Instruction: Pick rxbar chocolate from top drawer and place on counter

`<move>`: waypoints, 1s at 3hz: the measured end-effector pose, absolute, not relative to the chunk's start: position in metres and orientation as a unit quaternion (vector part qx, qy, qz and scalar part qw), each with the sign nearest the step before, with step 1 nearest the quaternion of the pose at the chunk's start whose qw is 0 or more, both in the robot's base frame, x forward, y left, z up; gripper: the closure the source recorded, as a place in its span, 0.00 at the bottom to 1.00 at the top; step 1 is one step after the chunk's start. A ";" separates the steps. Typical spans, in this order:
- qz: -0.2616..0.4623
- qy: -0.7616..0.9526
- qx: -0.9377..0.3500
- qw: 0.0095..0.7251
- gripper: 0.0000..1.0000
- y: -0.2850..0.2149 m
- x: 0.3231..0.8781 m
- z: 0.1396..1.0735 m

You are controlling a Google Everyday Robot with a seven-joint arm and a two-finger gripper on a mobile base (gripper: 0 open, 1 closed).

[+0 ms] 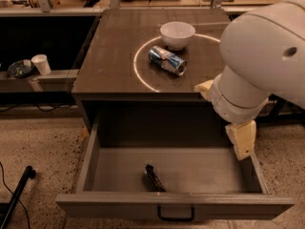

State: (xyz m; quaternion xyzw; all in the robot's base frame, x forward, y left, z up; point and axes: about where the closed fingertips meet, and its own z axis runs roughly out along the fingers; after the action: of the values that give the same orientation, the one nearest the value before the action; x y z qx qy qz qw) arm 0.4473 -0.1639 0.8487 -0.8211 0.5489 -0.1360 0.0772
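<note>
The top drawer (200, 173) stands pulled open below the counter (114, 51), its dark pull handle at the front. The rxbar chocolate (153, 177), a small black bar, lies on the drawer floor near the front, a little left of centre. My gripper (242, 140) hangs from the big white arm at the drawer's right side, above its right wall, well right of the bar and apart from it.
On the counter, inside the thin white circle, lie a crushed blue-silver can (167, 60) and a white bowl (177, 34). A paper cup (41, 64) stands on a low shelf at the left. A dark cable end (19, 190) lies on the speckled floor at the lower left.
</note>
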 end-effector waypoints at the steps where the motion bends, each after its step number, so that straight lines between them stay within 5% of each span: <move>1: -0.122 0.506 -0.853 0.043 0.00 -0.156 0.448 0.840; 3: -0.079 0.278 -0.957 -0.034 0.00 -0.124 0.443 0.810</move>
State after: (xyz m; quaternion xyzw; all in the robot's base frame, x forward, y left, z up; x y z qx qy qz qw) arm 0.4425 -0.1242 0.8105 -0.9567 0.2780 -0.0791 -0.0342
